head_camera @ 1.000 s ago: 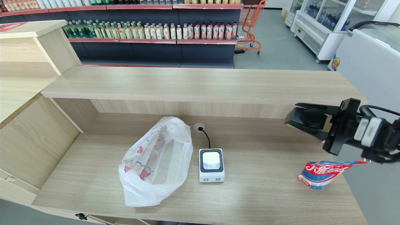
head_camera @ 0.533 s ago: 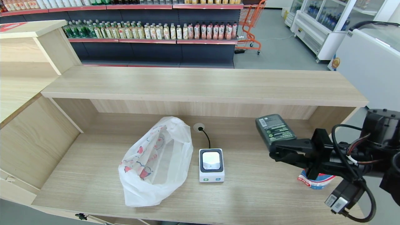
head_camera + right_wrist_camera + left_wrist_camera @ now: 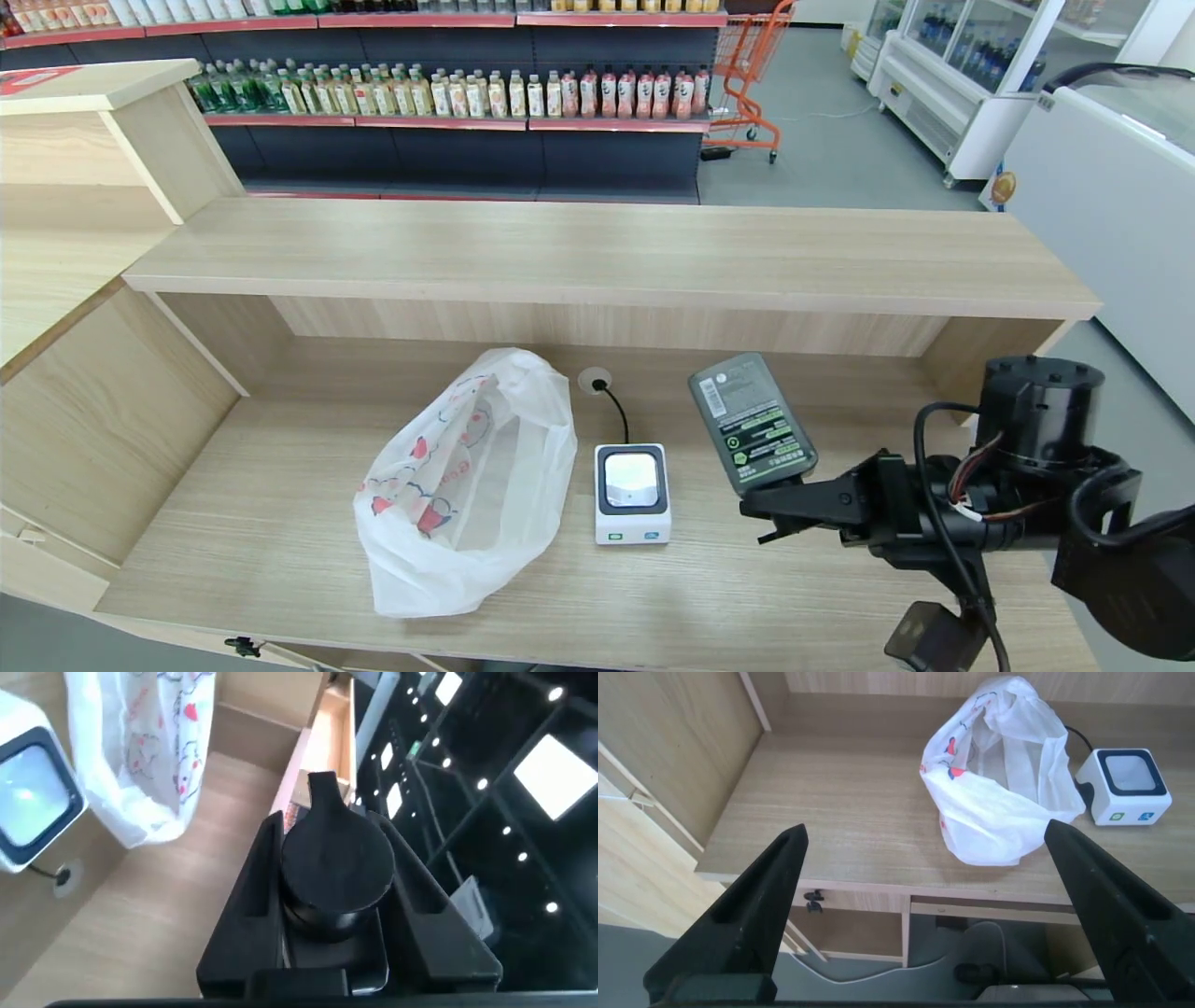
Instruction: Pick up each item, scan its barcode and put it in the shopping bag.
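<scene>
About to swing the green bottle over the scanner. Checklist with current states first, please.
1. Grip: right gripper shut on green bottle: ok.
2. Position: bottle over scanner: not ok, held to its right.
3. Facing: barcode toward scanner window: not ok, it faces up.
4. Target: shopping bag mouth open: ok.
5. Other arm: left gripper open, apart from the bag: ok.
</scene>
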